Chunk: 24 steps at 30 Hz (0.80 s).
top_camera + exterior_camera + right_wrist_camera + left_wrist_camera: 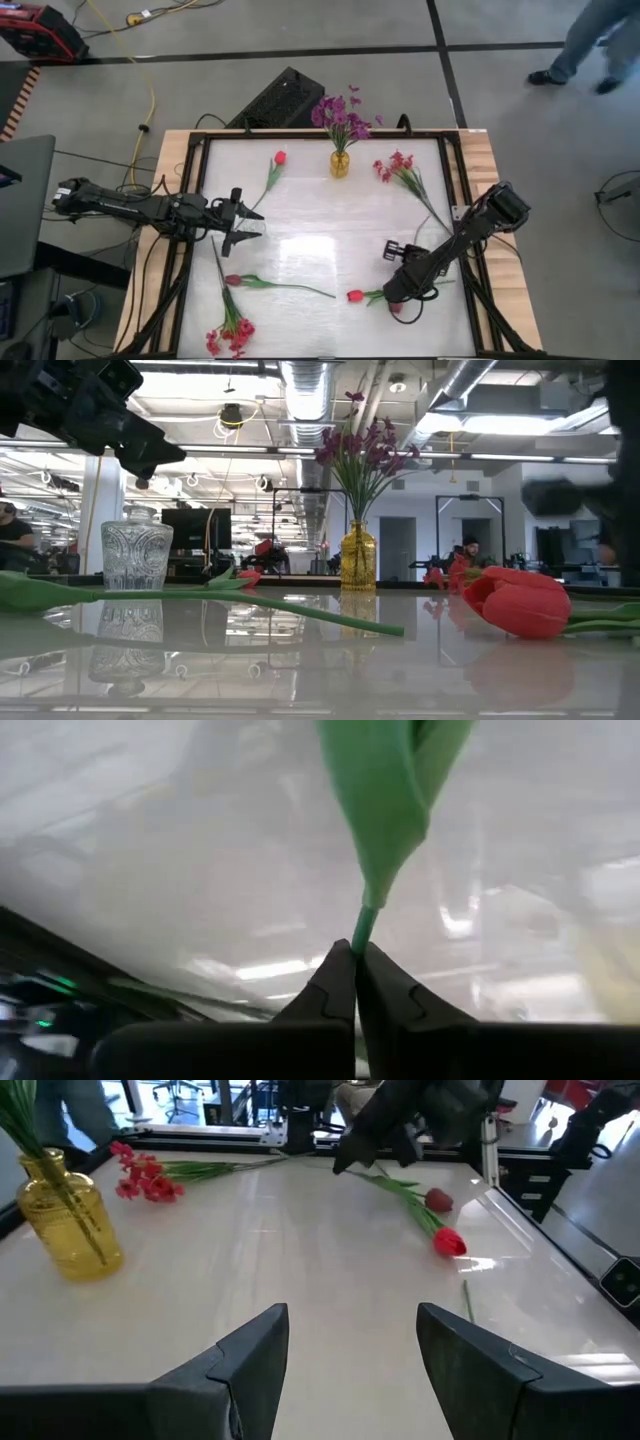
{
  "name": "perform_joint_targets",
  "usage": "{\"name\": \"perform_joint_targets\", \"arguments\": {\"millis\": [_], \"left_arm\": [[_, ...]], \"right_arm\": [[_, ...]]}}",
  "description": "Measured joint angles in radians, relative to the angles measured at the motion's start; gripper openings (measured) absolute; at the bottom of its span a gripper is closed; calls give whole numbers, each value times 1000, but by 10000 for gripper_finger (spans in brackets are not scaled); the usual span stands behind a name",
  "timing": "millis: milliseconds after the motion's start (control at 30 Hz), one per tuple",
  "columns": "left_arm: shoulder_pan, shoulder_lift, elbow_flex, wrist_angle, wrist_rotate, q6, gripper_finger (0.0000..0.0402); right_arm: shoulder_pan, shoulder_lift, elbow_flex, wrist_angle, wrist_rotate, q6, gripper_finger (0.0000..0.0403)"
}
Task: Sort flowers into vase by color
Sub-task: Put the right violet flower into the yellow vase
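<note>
Left gripper (243, 226) waits at 9 o'clock, fingers spread, empty. Red tulip (355, 296) lies at 5 o'clock, head toward 9. Light, floppy, thin slick stem: grip low on the stem, not the bloom. Right gripper (356, 952) is pinched on the stem of a darker tulip just beside.

A black case (283, 98) and yellow cable (150, 95) lie on the floor behind the table (330, 245)

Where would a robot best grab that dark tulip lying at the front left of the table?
Judging by its pose, on the bare middle of the stem of the dark tulip, coming straight down from above: it lies flat, thin and long, with open table on both sides.
</note>
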Motion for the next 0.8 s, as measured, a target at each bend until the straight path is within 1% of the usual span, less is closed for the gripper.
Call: {"name": "perform_joint_targets", "arguments": {"millis": [67,133,233,267,300,367,433,500,567,633,700,800], "left_arm": [[0,0,0,1,-3,1,210],[0,0,0,1,-6,1,210],[0,0,0,10,-11,1,210],[0,0,0,11,-11,0,210],[0,0,0,14,-11,0,210],[0,0,0,19,-10,0,210],[0,0,0,19,-10,-1,210],[0,0,0,19,-6,-3,210],[0,0,0,19,1,-11,210],[0,0,0,16,3,-15,210],[0,0,0,16,3,-11,210],[0,0,0,16,3,-4,210]], "right_arm": [[-8,-10,61,-55,51,18,22],[-31,-36,122,-87,58,67,17],[-95,-120,184,-26,22,197,17],[-122,-161,188,32,4,243,17],[-151,-211,184,109,-14,281,17],[-212,-333,142,328,-66,304,17],[-268,-465,57,597,-99,259,17],[-321,-585,-54,869,-95,190,17],[-375,-678,-176,1152,-74,137,17],[-430,-749,-291,1399,-35,103,17],[-485,-784,-388,1588,7,73,17],[-566,-788,-482,1720,75,63,17]]}}
